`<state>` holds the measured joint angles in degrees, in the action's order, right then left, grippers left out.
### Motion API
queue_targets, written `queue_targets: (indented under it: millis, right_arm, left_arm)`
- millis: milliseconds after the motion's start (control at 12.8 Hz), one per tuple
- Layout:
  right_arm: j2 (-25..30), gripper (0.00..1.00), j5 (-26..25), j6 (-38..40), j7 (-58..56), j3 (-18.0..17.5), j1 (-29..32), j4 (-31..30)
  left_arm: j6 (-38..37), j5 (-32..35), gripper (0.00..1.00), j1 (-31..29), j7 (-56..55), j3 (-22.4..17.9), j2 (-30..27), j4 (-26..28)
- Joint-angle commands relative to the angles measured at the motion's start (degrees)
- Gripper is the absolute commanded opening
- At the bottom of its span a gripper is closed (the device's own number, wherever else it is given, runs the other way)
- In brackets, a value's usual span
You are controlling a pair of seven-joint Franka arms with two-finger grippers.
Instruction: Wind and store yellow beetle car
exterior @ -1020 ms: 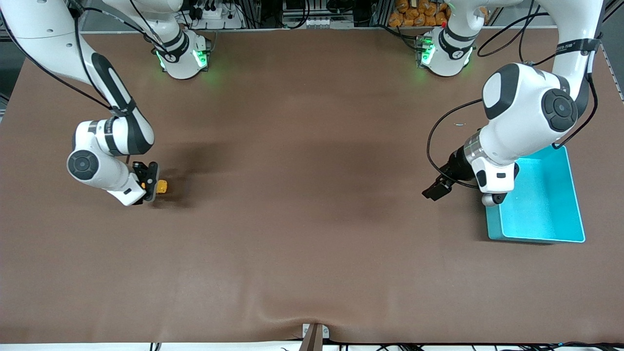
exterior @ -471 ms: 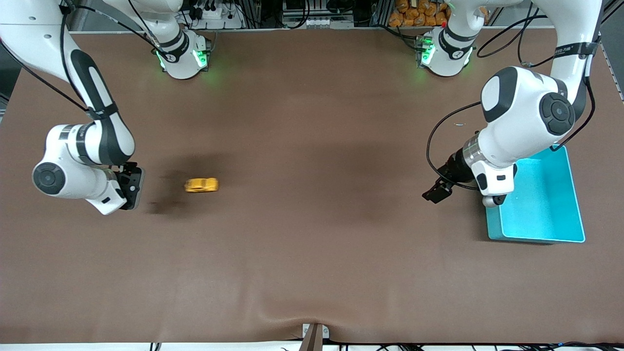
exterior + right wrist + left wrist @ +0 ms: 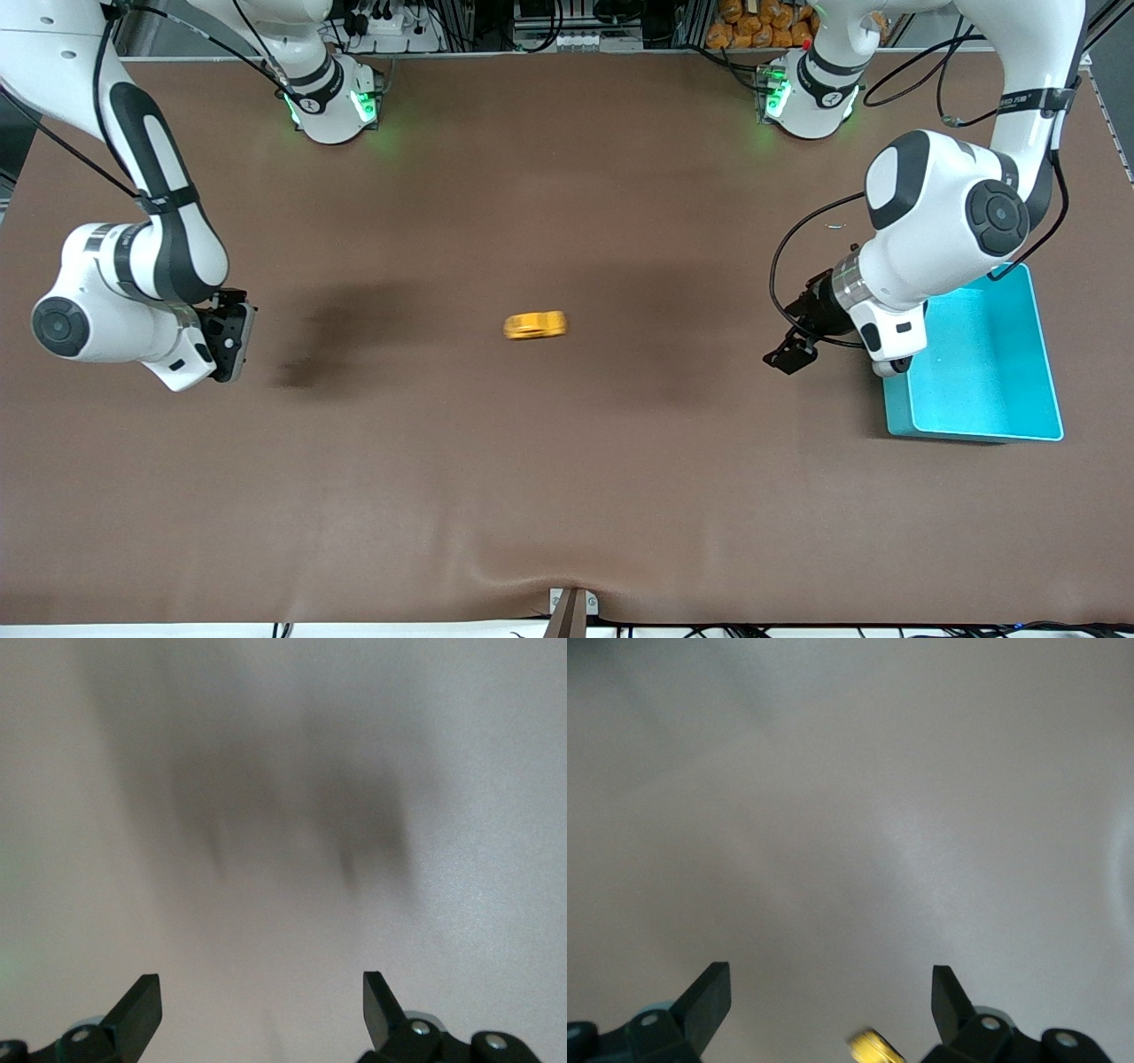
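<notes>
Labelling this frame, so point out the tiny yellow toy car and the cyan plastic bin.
Tiny yellow beetle-shaped toy car (image 3: 535,325), front view, middle of its body.
Cyan rectangular plastic bin (image 3: 983,434), front view, rim nearest the camera.

Yellow beetle car (image 3: 535,325) in the front view is a slightly blurred but recognisable shape on the surface (image 3: 567,496), about midway between the arms; windows and wheels can't be made out. In the left wrist view the car (image 3: 873,1047) is blurred and cut off by the picture's edge, only a yellow sliver between the fingertips. Left pincer (image 3: 784,352) is partly hidden under its own arm, and that arm covers one corner of the cyan bin (image 3: 983,431). Right pincer (image 3: 232,341) shows edge-on, its fingers overlapping. Right wrist view: only smeared shadow on the surface, pincer (image 3: 261,1005) bases cropped.
</notes>
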<state>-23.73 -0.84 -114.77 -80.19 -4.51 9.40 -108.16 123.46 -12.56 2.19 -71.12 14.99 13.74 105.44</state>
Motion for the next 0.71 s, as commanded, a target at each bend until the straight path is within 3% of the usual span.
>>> queue_targets:
  millis: [0,235,471,627]
  right_arm:
    - [1.1,1.0,1.6,1.6,-0.1,-0.4,1.0,0.3]
    - [1.9,1.0,2.0,5.5,3.8,-0.4,1.8,3.7]
    - [3.9,1.0,2.0,16.7,12.9,-0.4,1.8,13.9]
    - [6.6,1.0,2.0,20.7,19.4,-0.3,2.3,19.1]
  left_arm:
    - [0.8,0.2,1.0,0.4,-3.9,0.1,-0.5,1.9]
    - [0.7,8.1,1.0,1.3,-16.0,0.3,-2.3,6.1]
    - [0.5,8.8,1.0,0.5,-19.2,0.2,-5.3,10.2]
    - [1.4,8.8,1.0,-0.7,-19.0,0.2,-8.6,16.2]
